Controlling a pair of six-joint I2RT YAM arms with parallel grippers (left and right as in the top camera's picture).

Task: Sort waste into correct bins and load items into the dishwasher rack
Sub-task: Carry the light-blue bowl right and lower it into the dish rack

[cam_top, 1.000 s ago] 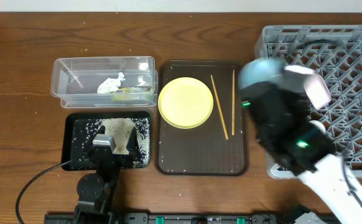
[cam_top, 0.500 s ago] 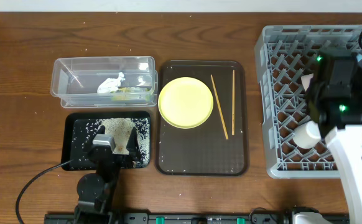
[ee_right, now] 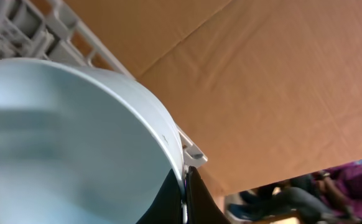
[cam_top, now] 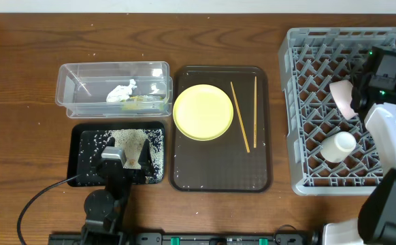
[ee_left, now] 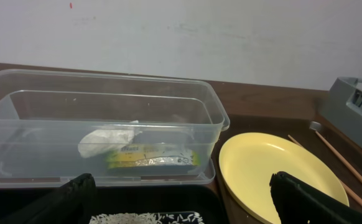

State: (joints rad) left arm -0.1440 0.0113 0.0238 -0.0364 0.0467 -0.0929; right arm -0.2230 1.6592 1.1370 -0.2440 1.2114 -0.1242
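Centrally, a brown serving tray (cam_top: 218, 170) on the wooden surface (cam_top: 35, 41) carries a yellow plate (cam_top: 203, 111) and two chopsticks (cam_top: 239, 116). To its left, a clear tub (cam_top: 65, 95) holds a tissue (cam_top: 122, 90) and a snack wrapper (cam_top: 143, 102). A black tray (cam_top: 77, 136), nearer the robot, holds rice scraps (cam_top: 154, 146). The left gripper (ee_left: 181, 186) hovers over that tray, jaws spread wide, holding nothing. At the right, over the grey rack (cam_top: 307, 68), the right gripper (ee_right: 184, 186) pinches the rim of a light-blue bowl (ee_right: 75, 143), jaws nearly closed. A white-pink bowl (cam_top: 339, 145) sits in the rack nearby.

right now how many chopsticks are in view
2. Both lie on the brown tray, right of the yellow plate: a slanted chopstick and a straighter chopstick nearer the rack.
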